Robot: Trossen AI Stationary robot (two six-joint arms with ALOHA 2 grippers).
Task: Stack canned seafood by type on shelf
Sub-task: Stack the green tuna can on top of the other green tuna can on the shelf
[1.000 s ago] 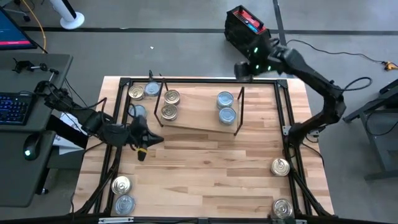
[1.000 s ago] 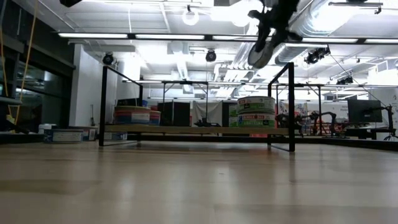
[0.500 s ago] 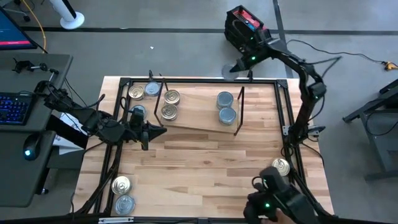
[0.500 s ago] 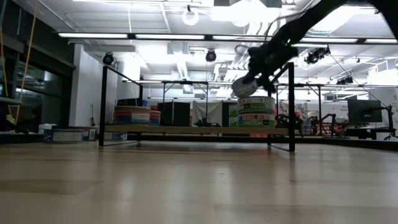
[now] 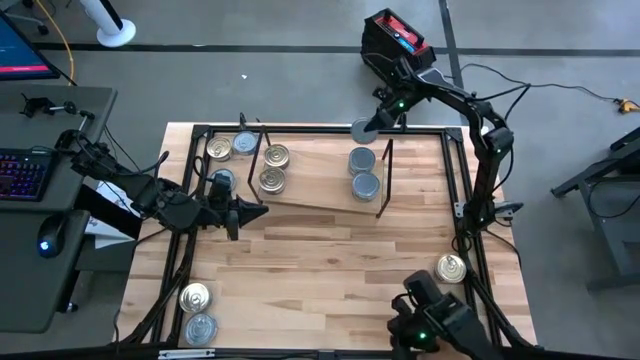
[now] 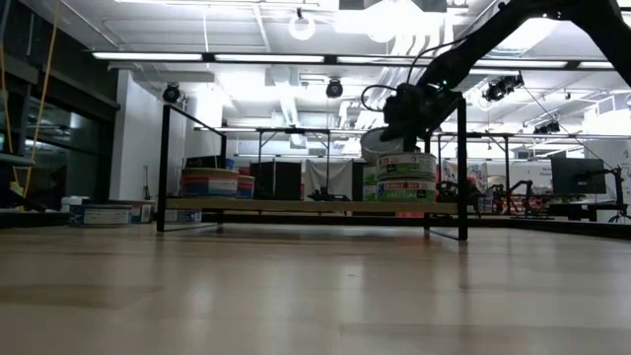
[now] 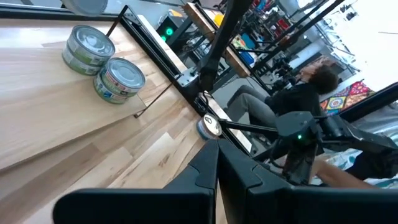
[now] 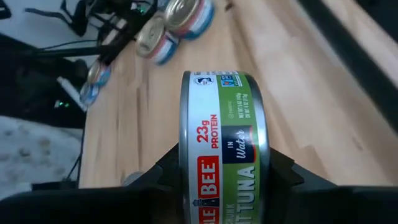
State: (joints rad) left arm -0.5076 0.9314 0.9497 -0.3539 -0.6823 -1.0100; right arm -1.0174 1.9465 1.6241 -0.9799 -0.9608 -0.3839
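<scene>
Right gripper (image 8: 221,180) clamped on a green-labelled tin (image 8: 225,149), held above the shelf's (image 5: 310,180) far edge, near two silver-lidded tins (image 5: 364,172). Left gripper (image 5: 243,212) pinched together, empty, over the bench's left side.

Eleven tins countable from above by lids alone, with any hidden lower in a stack left uncounted. Five gold-lidded tins (image 5: 219,149): two on the shelf (image 5: 320,195), one beyond its left end, one at the near left, one by the right edge. Six silver-blue tins (image 5: 366,185): two on the shelf, two off its left end, one at the near left, plus one held tin (image 5: 360,132). One shelf, two black brackets (image 5: 385,180). Two grippers: left gripper (image 5: 250,212) and right gripper (image 5: 370,127).
</scene>
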